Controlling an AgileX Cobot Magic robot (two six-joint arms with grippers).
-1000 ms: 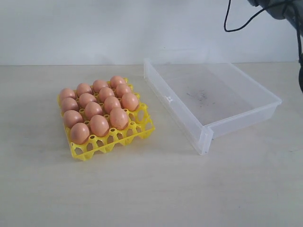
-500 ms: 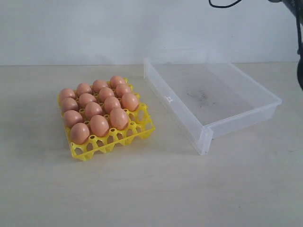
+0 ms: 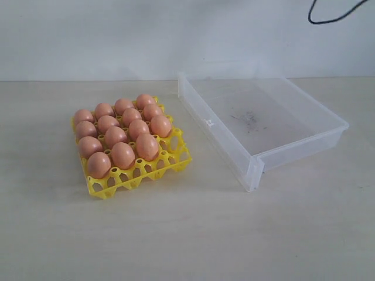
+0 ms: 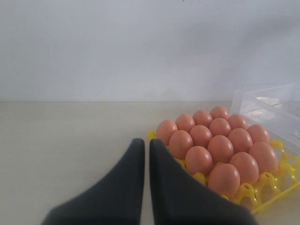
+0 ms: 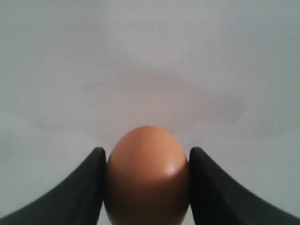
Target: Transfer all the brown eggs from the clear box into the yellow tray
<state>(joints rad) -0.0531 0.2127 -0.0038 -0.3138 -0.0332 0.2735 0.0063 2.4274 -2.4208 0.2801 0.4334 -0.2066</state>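
Note:
The yellow tray (image 3: 167, 166) lies on the table at the left and holds several brown eggs (image 3: 123, 154); its front row of cells shows no eggs. To its right stands the clear box (image 3: 258, 167), with no eggs in it. The exterior view shows neither gripper. In the right wrist view my right gripper (image 5: 146, 157) is shut on one brown egg (image 5: 146, 176), with only a plain pale wall behind it. In the left wrist view my left gripper (image 4: 146, 146) is shut on nothing, beside the yellow tray (image 4: 276, 178) and its eggs (image 4: 199, 159).
A black cable (image 3: 334, 17) hangs at the top right of the exterior view. The pale table (image 3: 193, 234) runs back to a white wall. The clear box's floor has dark scuffs (image 3: 249, 119).
The right arm, seen at the top right corner one second ago, has moved out of the exterior view, leaving only its cable. Tray, eggs and box have not moved.

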